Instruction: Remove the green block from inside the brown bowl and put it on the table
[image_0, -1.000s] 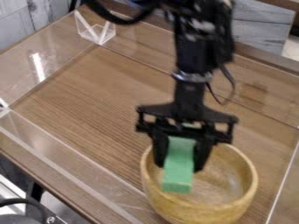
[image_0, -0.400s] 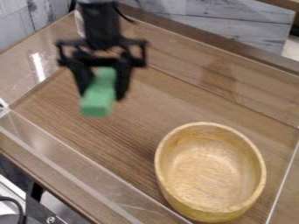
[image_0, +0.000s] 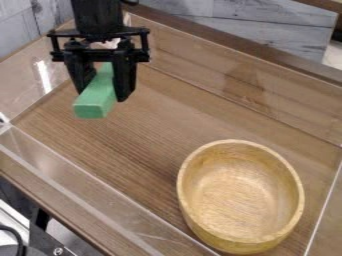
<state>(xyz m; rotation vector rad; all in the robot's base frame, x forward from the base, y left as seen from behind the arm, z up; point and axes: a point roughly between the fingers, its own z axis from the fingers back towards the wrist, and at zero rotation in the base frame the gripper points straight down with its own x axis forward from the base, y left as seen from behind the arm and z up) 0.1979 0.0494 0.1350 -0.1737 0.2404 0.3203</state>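
Between the black gripper's (image_0: 99, 78) downward fingers, pinched tight, hangs the green block (image_0: 98, 95), a plain matte bar whose long axis tilts steeply, lower end toward the camera, lifted above the wood-grain table (image_0: 187, 100). Well off to the gripper's lower right sits the round, thick-rimmed brown bowl (image_0: 243, 193), empty. A second ago the block hung over that bowl.
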